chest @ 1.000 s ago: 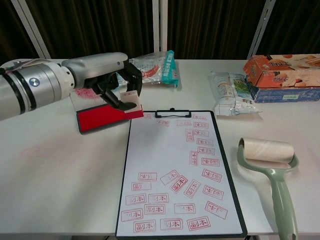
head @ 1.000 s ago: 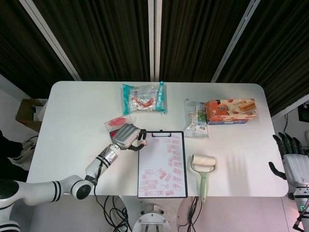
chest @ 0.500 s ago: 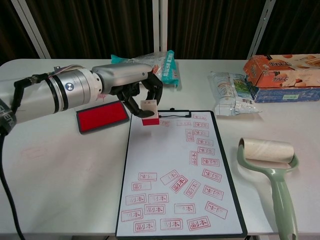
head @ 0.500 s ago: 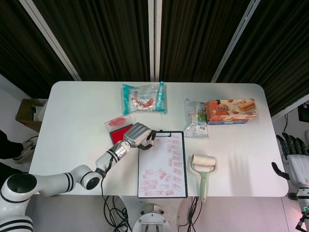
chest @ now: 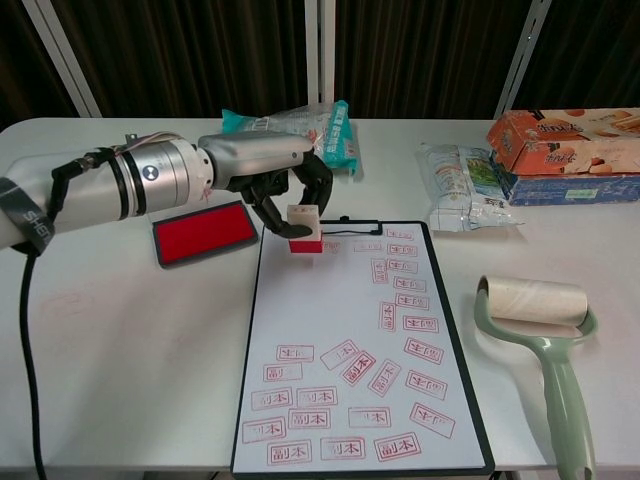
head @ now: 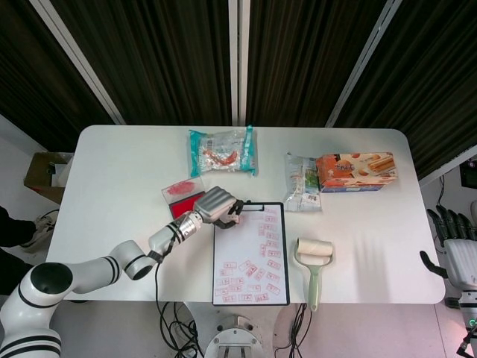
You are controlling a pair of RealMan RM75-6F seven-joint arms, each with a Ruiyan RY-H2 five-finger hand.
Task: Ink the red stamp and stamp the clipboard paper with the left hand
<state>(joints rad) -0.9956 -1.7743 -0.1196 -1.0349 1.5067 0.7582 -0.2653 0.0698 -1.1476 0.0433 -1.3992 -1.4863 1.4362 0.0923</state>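
My left hand (chest: 285,180) (head: 218,205) grips the red stamp (chest: 304,229), a white block with a red base, and holds it down at the top left of the clipboard paper (chest: 335,330), just left of the clip. The paper (head: 250,261) carries several red rectangular stamp marks along its right side and bottom. The red ink pad (chest: 203,232) lies open on the table left of the clipboard, apart from the stamp; the head view shows a good part of the pad (head: 181,207). My right hand (head: 455,250) hangs beside the table's right edge, fingers spread, holding nothing.
A green-handled lint roller (chest: 545,330) lies right of the clipboard. Snack bags (chest: 315,135) (chest: 462,188) and an orange biscuit box (chest: 565,140) sit along the back. The ink pad's lid (head: 182,187) rests behind the pad.
My left hand carried the stamp from the ink pad rightward onto the top left of the paper and lowered it. The right hand stayed put.
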